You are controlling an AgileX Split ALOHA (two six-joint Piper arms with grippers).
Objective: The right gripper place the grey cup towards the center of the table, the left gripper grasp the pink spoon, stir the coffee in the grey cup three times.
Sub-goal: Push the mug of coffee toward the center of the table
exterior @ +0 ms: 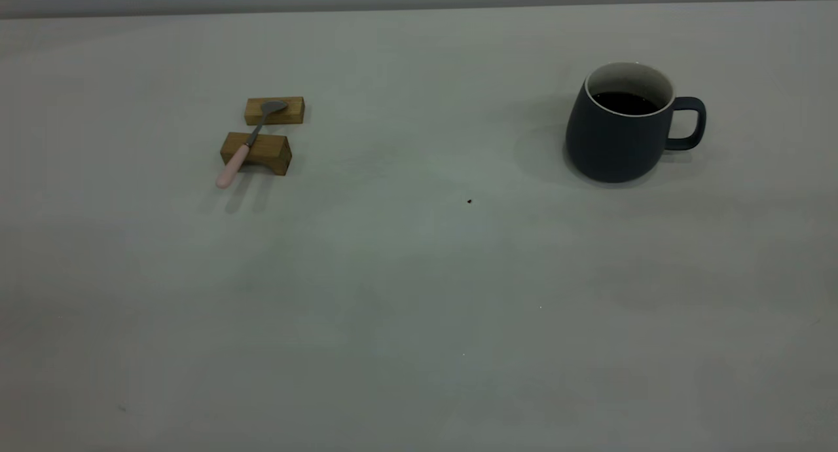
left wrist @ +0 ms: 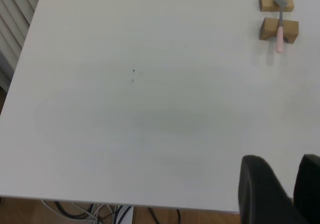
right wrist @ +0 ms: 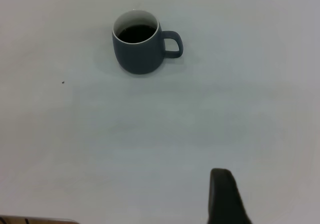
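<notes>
Two brown wooden blocks [exterior: 265, 134] are the only extras you have on the wide pale table [exterior: 419, 295], apart from one tiny dark speck [exterior: 469, 201] near its middle. Nothing stands between your jaws and the task's things.

The grey cup [exterior: 622, 128] sits upright on the right half, handle turned away from the centre, with the coffee [exterior: 625, 102] dark and level inside. It lies well ahead of the right gripper [right wrist: 225, 196], of which you see only one dark finger at the edge of its wrist view, so you cannot tell how far open its jaws stand.

The pink spoon [exterior: 243, 147] lies bridged across both blocks, bowl on the farther one, pink handle jutting past the nearer one. It is well apart from the left gripper [left wrist: 289, 184], whose jaws stand apart.
</notes>
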